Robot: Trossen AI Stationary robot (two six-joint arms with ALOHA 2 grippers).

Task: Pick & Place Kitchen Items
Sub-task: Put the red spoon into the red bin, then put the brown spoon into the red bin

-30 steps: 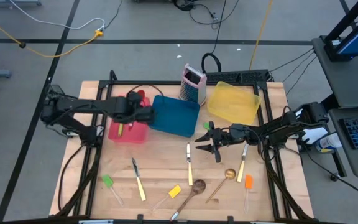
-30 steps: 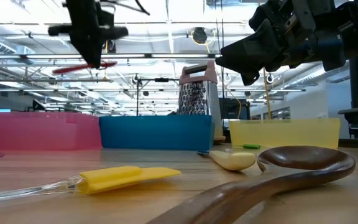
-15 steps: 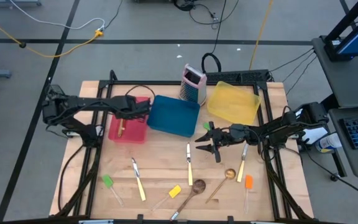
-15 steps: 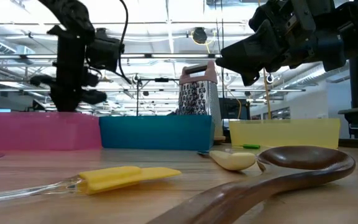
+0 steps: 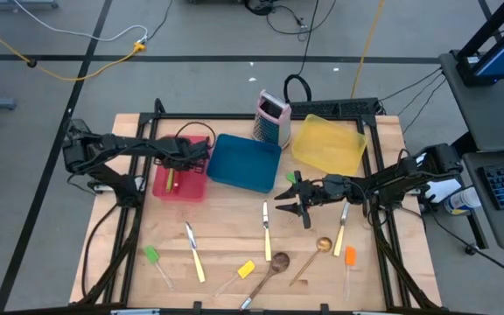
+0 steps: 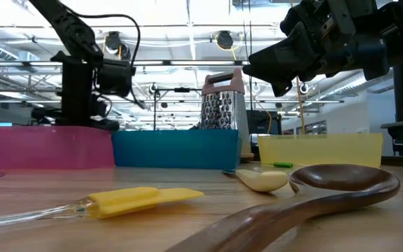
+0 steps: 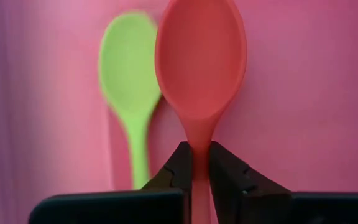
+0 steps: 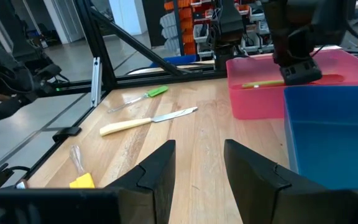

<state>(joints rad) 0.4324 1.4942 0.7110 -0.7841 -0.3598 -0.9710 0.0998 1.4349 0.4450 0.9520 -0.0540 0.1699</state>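
My left gripper (image 5: 180, 159) stands inside the pink tray (image 5: 195, 188), shut on a red spoon (image 7: 201, 56). A green spoon (image 7: 129, 81) lies on the tray floor beside it. In the low view the tray wall (image 6: 47, 147) hides the left fingertips. My right gripper (image 5: 297, 199) hangs open above the table's middle right and touches nothing. Other utensils lie flat on the wood: a pale-handled knife (image 5: 195, 254), a green spatula (image 5: 153, 257), a yellow spatula (image 5: 244, 270) and a wooden spoon (image 5: 271, 266). My left gripper pinches the red spoon's handle (image 7: 196, 140) just behind the bowl, between its two fingers (image 7: 179, 165). It comes from above, pointing down, with the fingers across the handle. The spoon lies level along the green spoon, bowl away from the fingers. Whether it rests on the tray floor I cannot tell.
The blue tray (image 5: 245, 162) sits right of the pink one, with the grater (image 5: 272, 118) and the yellow tray (image 5: 328, 144) beyond. More cutlery (image 5: 266, 229) (image 5: 341, 229), a small spoon (image 5: 315, 254) and an orange spatula (image 5: 349, 258) lie near my right gripper. Bare wood shows at the near left.
My left gripper has come down from high above the pink tray into it, carrying the red spoon, and has shifted a little toward the table's left edge. It has stayed shut on the spoon. My right arm has kept still.
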